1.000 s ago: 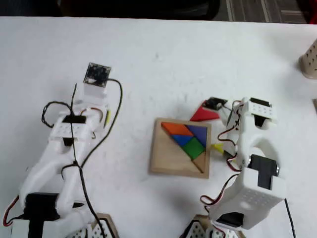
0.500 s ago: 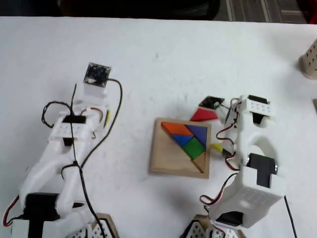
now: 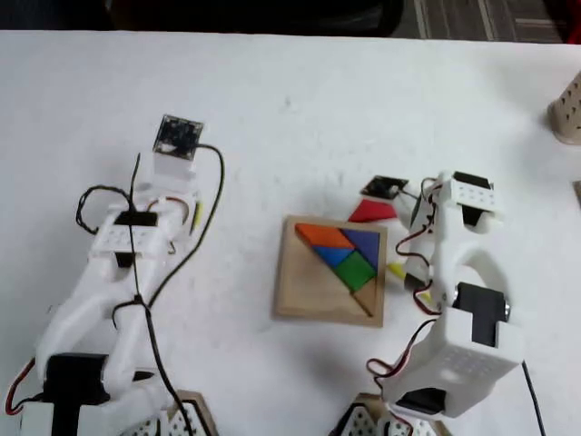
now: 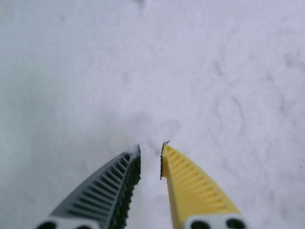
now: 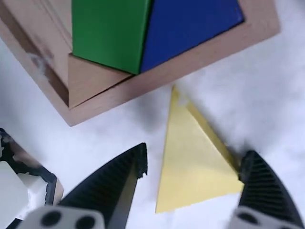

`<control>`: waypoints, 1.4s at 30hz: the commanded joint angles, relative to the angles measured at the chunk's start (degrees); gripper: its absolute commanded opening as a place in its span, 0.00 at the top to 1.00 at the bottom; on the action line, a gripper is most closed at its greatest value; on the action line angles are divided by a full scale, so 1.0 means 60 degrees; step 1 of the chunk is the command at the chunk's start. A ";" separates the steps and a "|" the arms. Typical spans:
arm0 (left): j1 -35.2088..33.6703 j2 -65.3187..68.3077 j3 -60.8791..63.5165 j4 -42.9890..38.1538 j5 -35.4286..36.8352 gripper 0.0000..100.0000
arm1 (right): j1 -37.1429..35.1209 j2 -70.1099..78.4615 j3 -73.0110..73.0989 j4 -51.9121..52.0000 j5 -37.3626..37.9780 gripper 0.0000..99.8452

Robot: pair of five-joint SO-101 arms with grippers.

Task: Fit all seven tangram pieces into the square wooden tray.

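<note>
The square wooden tray [image 3: 292,295] lies mid-table holding orange [image 3: 323,235], blue [image 3: 338,255] and green [image 3: 358,270] pieces, with bare wood in its left half. A red triangle [image 3: 370,211] rests on the table just beyond the tray's far right corner. A yellow triangle [image 3: 397,270] lies against the tray's right edge. In the right wrist view my right gripper [image 5: 194,157] stands open, one black finger on either side of the yellow triangle [image 5: 198,160], next to the tray's rim [image 5: 209,47]. My left gripper [image 4: 150,152] hovers slightly open over bare table at the left.
A beige perforated object [image 3: 567,111] stands at the table's far right edge. The left arm's black cable [image 3: 204,213] loops over the table left of the tray. White table stretches beyond the tray toward the back.
The right arm's wrist has shifted a little left, toward the tray and the yellow triangle. The left arm has not moved.
</note>
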 commanded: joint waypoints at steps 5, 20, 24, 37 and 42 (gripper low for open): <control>0.0227 -0.0139 -0.0029 -0.0278 -0.0103 0.89 | 0.0564 -0.0242 -0.0498 -0.0007 0.0073 0.65; 0.0227 -0.0139 -0.0029 -0.0278 -0.0103 0.89 | 0.1106 -0.0110 -0.0205 -0.0300 0.0088 0.69; 0.0227 -0.0139 -0.0029 -0.0278 -0.0103 0.89 | 0.0872 -0.0139 -0.0220 -0.0462 0.0088 0.67; 0.0212 -0.0139 -0.0029 -0.0278 -0.0103 0.89 | 0.0344 -0.0110 0.0864 -0.1238 0.0396 0.73; 0.0212 -0.0139 -0.0029 -0.0278 -0.0103 0.89 | 0.0447 -0.0110 0.1128 -0.1604 0.0410 0.73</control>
